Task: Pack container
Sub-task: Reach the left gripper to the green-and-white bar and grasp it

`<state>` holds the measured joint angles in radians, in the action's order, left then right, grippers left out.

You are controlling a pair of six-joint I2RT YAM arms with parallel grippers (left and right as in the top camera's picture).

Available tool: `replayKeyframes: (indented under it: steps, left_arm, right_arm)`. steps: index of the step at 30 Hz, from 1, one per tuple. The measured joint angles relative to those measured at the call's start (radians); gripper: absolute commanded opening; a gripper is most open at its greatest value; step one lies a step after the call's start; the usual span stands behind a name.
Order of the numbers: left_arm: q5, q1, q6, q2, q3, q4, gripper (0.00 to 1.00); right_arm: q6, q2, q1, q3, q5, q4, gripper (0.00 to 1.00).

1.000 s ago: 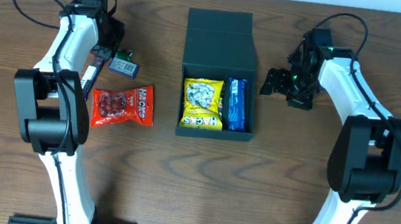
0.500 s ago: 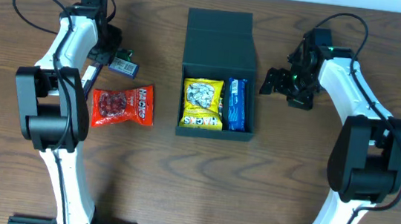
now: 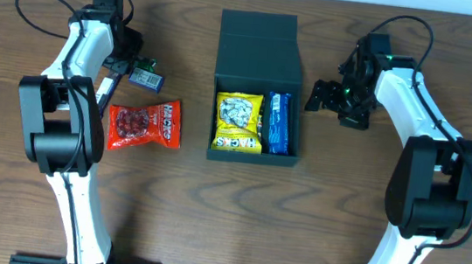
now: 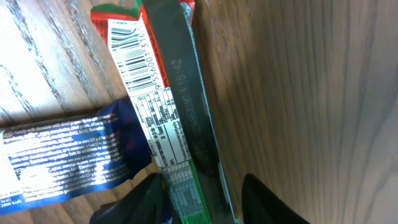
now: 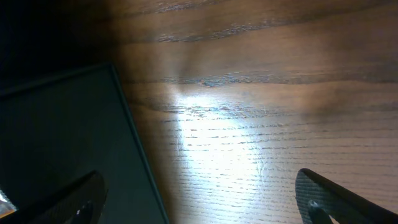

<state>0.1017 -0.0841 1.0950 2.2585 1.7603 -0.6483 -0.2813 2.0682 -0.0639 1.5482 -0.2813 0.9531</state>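
Observation:
The container (image 3: 263, 43) is a dark box in the middle of the table, its flap lid laid open toward the back. A yellow packet (image 3: 238, 122) and a blue packet (image 3: 277, 123) lie inside. My left gripper (image 3: 124, 66) is at the far left, low over a long green-and-red packet (image 4: 158, 106). Its jaws stand open astride that packet's near end, with a gap at the right finger (image 4: 267, 199). My right gripper (image 3: 332, 98) hangs wide open over bare wood beside the container's right wall (image 5: 62, 137), holding nothing.
A blue wrapped bar (image 4: 62, 155) lies on the table touching the green-and-red packet's left side. A red snack bag (image 3: 143, 124) lies left of the container. Bare wood stretches in front of the container and on its right.
The left jaws have parted a little around the green-and-red packet, and the left wrist has moved slightly lower. The right arm has stayed where it was.

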Motion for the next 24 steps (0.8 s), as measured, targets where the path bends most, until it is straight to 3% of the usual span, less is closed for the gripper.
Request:
replayKeyframes:
  steps: [2, 7, 14, 24]
  left_arm:
    - [0.001, 0.0, -0.002, 0.0, 0.0, 0.001, 0.54]
    - [0.003, 0.0, -0.004, 0.006, 0.0, 0.002, 0.56]
    - [0.005, 0.0, -0.008, 0.012, 0.0, 0.002, 0.68]
    - [0.032, -0.005, -0.021, 0.012, 0.0, -0.004, 0.67]
  right_arm:
    - [0.0, 0.0, 0.0, 0.0, 0.0, 0.0, 0.97]
    - [0.0, 0.0, 0.0, 0.0, 0.0, 0.002, 0.98]
    - [0.0, 0.0, 0.0, 0.0, 0.0, 0.003, 0.98]
    - [0.0, 0.0, 0.0, 0.0, 0.0, 0.018, 0.98]
